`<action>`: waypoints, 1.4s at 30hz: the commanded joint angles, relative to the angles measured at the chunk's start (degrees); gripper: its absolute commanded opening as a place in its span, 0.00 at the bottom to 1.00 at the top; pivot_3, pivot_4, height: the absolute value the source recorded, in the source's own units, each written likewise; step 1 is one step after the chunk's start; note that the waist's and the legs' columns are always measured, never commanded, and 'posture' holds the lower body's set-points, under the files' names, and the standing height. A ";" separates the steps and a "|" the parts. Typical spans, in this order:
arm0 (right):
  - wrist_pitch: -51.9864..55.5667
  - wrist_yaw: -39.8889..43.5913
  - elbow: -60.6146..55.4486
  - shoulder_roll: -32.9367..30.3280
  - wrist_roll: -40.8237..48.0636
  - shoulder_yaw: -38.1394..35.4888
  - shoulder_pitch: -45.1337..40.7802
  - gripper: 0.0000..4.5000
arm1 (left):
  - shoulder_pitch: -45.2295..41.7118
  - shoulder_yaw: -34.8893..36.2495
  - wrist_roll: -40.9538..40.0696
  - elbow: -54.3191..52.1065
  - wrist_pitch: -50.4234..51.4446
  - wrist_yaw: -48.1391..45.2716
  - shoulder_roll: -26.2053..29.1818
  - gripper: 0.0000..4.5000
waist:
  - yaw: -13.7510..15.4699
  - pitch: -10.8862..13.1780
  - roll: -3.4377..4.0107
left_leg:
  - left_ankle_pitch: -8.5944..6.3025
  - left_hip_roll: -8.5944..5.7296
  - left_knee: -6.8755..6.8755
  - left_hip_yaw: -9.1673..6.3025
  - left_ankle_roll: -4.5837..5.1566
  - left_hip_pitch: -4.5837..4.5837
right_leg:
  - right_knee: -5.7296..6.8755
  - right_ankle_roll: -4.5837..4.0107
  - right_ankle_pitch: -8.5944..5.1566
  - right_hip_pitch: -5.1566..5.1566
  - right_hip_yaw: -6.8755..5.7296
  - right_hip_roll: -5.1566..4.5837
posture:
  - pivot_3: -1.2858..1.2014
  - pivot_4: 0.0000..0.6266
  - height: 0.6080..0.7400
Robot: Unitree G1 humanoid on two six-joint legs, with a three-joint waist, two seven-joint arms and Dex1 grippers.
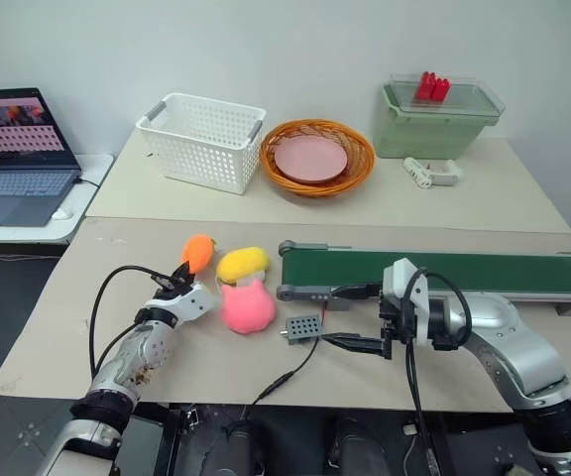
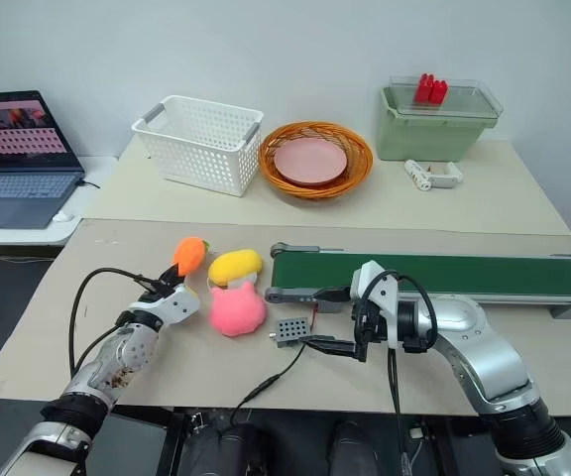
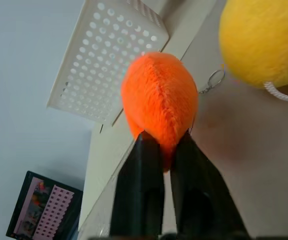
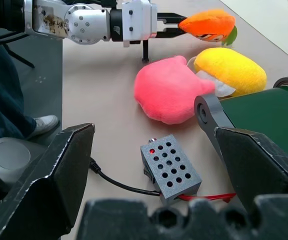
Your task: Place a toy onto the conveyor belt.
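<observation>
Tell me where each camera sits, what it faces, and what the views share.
Head stereo pair: looks forward and down at the table; both arms, conveyor belt.
Left wrist: along the left gripper, fingers shut on the toy; yellow plush beside.
Right wrist: along the open right gripper, toward the pink plush.
Shared: the toy, all views.

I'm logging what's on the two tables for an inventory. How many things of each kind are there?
Plush toys: 3 (orange toy, yellow plush, pink plush)
Baskets: 2 (white basket, wicker basket)
Pink plate: 1
Green lidded bin: 1
Conveyor belt: 1
Small grey box: 1
Laptop: 1
Total: 10
</observation>
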 commanded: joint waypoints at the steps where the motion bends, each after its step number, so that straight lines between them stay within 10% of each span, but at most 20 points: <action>1: -0.13 -0.37 -2.09 -0.33 0.69 -2.09 -0.01 1.00 | 0.37 -0.74 -0.21 0.51 0.02 -0.07 -0.34 0.00 | -0.02 -0.01 0.01 | 0.00 0.00 0.00 0.00 0.00 -0.01 | 0.00 0.00 0.00 0.00 0.00 0.01 | 0.52 0.24 1.00; 6: -0.26 -0.31 -1.51 -0.27 0.45 -1.92 -0.15 1.00 | 0.58 5.45 -7.37 -1.87 1.40 0.41 -1.55 0.00 | -0.19 -0.01 0.01 | 0.04 0.00 0.02 0.00 -0.02 -0.11 | 0.01 0.01 0.01 -0.09 -0.01 0.03 | 0.52 0.24 1.00; 15: -0.53 0.23 0.18 -0.57 -0.41 -1.39 -0.05 1.00 | -6.99 31.17 -47.19 -21.48 18.36 -4.84 -10.73 0.00 | -0.90 0.23 -0.49 | 0.33 0.02 0.05 -0.05 -0.47 -0.29 | -0.01 0.04 0.03 -0.17 -0.02 0.12 | 0.52 0.24 1.00; 32: -1.16 0.52 1.92 -0.19 -2.13 -1.00 -0.04 1.00 | -7.58 31.79 -116.39 -35.94 76.61 -23.39 -17.51 0.00 | -1.99 0.26 -0.54 | 0.37 0.03 0.20 -0.05 -0.49 0.09 | -0.05 0.21 -0.02 0.36 0.25 0.59 | 0.52 0.24 1.00; 42: -0.39 -0.83 -0.43 -0.34 -1.64 -2.41 2.45 1.00 | -13.47 29.69 -120.61 -22.49 80.82 -17.40 -17.61 0.00 | -1.56 0.27 -0.55 | 0.33 -0.01 0.18 -0.08 -0.44 0.41 | -0.09 0.31 -0.21 0.72 0.27 0.58 | 0.52 0.24 1.00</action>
